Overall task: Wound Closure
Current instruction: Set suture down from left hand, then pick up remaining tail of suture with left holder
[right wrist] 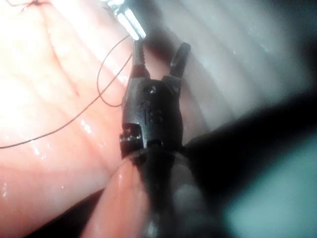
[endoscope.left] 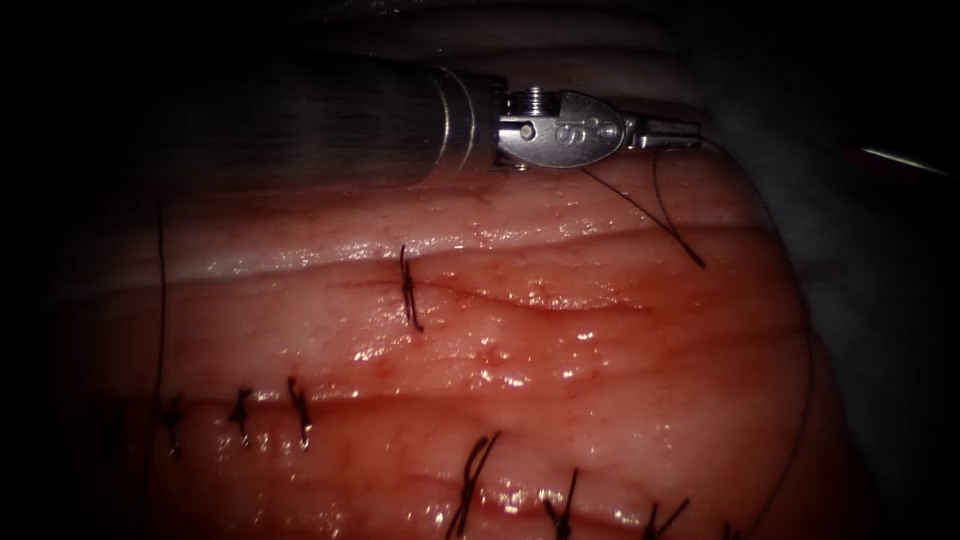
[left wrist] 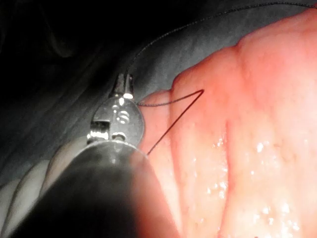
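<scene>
The left tool (endoscope.left: 668, 133) lies across the far edge of the tissue (endoscope.left: 600, 380), shaft coming in from the left, tip pointing right. Its jaws are closed to a narrow point, and the thread (endoscope.left: 640, 208) runs out from that tip; the jaws grip the thread. In the left wrist view the same tool (left wrist: 124, 85) shows its jaws together, with a thread (left wrist: 168, 102) leading off the tip and a further strand bending to a sharp angle over the tissue (left wrist: 257, 148).

From the tip, one strand drops back over the tissue surface, a short end lies beside it, and a long strand curves down the right border of the tissue.

The right tool (right wrist: 161, 55) shows in its own wrist view with jaws spread well apart and nothing between them. The thread (right wrist: 101, 91) loops over the tissue (right wrist: 44, 99) just beside one jaw; contact cannot be determined.

Needle: not located; no tool holds it.

The cut (endoscope.left: 520, 295) runs across the tissue, with one stitch (endoscope.left: 409, 290) over it at its left end. Further stitches (endoscope.left: 270, 405) lie in rows nearer the viewer.
</scene>
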### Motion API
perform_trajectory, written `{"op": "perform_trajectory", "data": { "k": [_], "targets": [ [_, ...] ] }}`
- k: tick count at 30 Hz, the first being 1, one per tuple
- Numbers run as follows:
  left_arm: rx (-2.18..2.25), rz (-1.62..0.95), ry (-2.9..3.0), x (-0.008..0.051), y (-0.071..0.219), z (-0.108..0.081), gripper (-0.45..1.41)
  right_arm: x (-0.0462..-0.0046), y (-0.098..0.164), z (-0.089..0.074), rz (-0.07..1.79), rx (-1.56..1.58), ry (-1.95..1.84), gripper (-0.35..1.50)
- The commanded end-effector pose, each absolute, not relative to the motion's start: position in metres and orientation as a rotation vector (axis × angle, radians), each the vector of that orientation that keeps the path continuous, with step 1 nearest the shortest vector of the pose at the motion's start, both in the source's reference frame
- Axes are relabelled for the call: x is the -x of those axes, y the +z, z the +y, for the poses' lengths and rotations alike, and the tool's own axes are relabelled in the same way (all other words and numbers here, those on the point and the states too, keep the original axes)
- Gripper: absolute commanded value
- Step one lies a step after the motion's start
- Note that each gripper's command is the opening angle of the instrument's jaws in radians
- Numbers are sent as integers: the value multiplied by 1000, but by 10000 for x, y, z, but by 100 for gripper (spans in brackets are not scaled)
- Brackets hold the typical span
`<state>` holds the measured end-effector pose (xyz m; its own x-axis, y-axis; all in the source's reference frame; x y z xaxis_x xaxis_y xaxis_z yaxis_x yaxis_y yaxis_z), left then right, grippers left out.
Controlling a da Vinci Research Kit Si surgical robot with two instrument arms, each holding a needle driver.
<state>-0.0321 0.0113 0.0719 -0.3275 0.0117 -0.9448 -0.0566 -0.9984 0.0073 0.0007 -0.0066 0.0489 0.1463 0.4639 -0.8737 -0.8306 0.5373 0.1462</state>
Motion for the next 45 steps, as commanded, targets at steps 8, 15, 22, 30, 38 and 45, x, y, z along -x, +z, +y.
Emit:
{"op": "perform_trajectory", "data": {
  "k": [8,15,22,30,38,45],
  "targets": [
    [1737,-204,2368,344,762,117,94,-58,495,-73,1107,391,929,76],
    [1823,-164,2179,320,731,131,135,-105,502,-90,1131,333,909,64],
    [1723,-108,2213,259,685,151,126,-150,518,-107,1144,273,882,56],
    [1695,-81,2246,182,636,126,118,-177,523,-111,1163,227,866,44],
    [1665,-43,2288,142,609,67,71,-200,528,-122,1168,185,849,36],
    [1527,-36,2495,137,622,-7,56,-210,553,-134,1158,89,785,36]
  ]
}}
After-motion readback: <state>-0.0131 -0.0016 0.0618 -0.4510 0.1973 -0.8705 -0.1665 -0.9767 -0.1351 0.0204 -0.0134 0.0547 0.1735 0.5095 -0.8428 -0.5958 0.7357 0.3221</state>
